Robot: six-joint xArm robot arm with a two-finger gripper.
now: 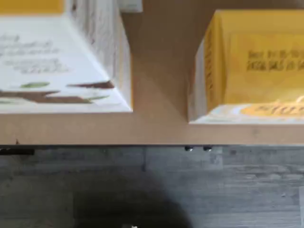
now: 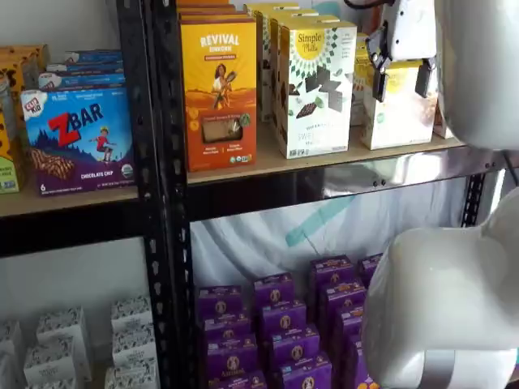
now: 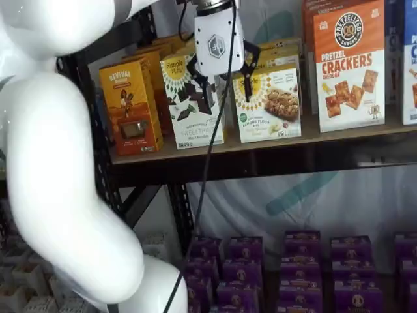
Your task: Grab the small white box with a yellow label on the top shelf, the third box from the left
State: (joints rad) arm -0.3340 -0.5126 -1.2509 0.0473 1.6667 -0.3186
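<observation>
The small white box (image 3: 270, 107) with a yellow round logo stands on the top shelf (image 3: 339, 138), between a taller white box (image 3: 189, 107) printed with dark pieces and an orange-and-white crackers box (image 3: 345, 65). In both shelf views my gripper (image 3: 221, 79) hangs in front of the shelf at the height of the small white box's (image 2: 403, 117) top, its black fingers plainly apart and nothing between them. In a shelf view the gripper (image 2: 400, 79) overlaps that box's upper front. The wrist view looks down on the box's yellow top (image 1: 259, 61) and the shelf board (image 1: 159, 128).
An orange Revival box (image 2: 217, 93) stands left of the taller white box (image 2: 312, 85). A blue ZBar box (image 2: 77, 138) sits on the neighbouring rack. Purple boxes (image 3: 293, 267) fill the level below. My white arm (image 3: 58, 169) blocks the left side. A black cable (image 3: 208, 150) hangs down.
</observation>
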